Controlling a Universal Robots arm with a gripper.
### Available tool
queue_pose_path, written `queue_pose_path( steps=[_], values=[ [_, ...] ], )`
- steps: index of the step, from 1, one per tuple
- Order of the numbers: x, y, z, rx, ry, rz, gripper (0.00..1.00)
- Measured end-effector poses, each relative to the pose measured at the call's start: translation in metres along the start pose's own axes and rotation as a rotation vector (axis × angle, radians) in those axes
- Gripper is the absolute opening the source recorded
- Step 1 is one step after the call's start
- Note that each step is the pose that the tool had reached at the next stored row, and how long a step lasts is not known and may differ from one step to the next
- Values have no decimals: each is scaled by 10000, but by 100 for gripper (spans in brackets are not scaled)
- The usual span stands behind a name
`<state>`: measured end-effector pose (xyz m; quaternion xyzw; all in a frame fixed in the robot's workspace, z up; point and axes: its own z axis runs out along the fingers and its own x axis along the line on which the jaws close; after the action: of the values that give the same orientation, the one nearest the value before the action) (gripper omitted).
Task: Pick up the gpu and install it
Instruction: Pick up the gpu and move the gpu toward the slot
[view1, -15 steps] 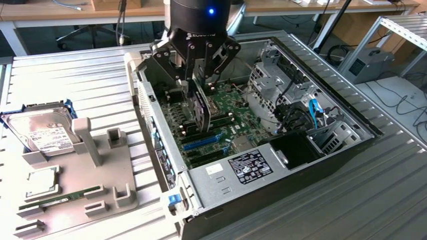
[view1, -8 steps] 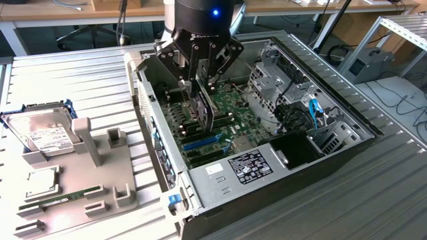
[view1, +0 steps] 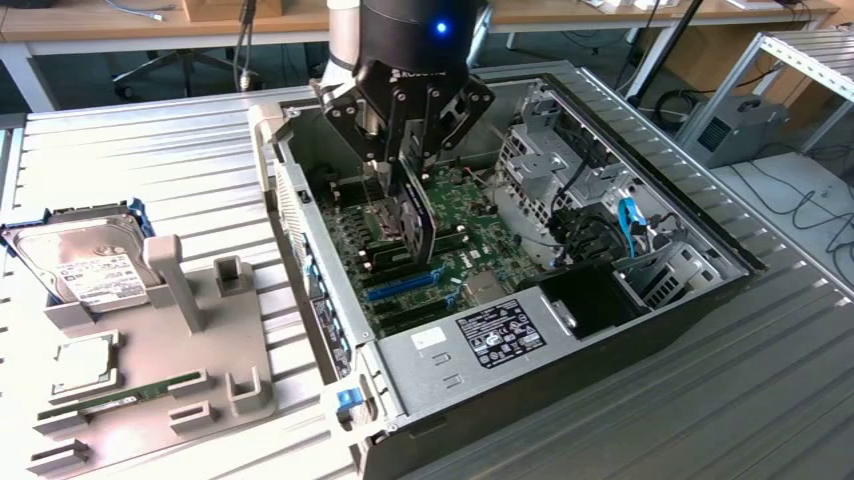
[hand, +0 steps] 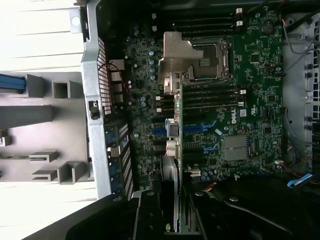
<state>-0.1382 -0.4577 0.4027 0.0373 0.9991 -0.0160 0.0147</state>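
Observation:
The gpu (view1: 408, 222) is a dark card held on edge inside the open computer case (view1: 441, 360), just above the green motherboard (view1: 470, 215). My gripper (view1: 406, 185) is shut on its upper edge, one black finger on each face. In the wrist view the gpu (hand: 172, 150) runs edge-on away from my gripper (hand: 172, 212), with its silver bracket (hand: 177, 55) at the far end. It hangs over the motherboard (hand: 240, 115) near the blue expansion slots (hand: 197, 127). Whether the card's lower edge touches a slot is hidden.
A grey fixture tray (view1: 200, 370) lies at the exterior view's left of the case, carrying a silver hard drive (view1: 83, 262), a processor (view1: 83, 365) and a green memory stick (view1: 127, 395). Drive cages and cables (view1: 587, 220) crowd the case's other side. The power supply (view1: 501, 335) sits at the near end.

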Motion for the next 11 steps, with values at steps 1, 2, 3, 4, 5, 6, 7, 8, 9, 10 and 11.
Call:
queue_pose_path(
  steps=[1,2,3,4,5,6,7,8,9,10,11],
  values=[
    [-7,1,2,3,0,0,26],
    [-17,2,6,5,-1,0,26],
    [-24,3,8,9,-1,-1,26],
    [-31,3,10,12,-1,0,26],
    [-39,4,13,15,-2,0,26],
    [-53,6,18,20,-2,-1,26],
    [-60,6,20,23,-2,0,26],
    [-68,7,22,26,-2,0,26],
    [-79,8,26,29,-3,0,26],
    [-87,9,28,33,-3,-1,26],
    [-95,10,30,36,-3,-1,26]
  ],
)
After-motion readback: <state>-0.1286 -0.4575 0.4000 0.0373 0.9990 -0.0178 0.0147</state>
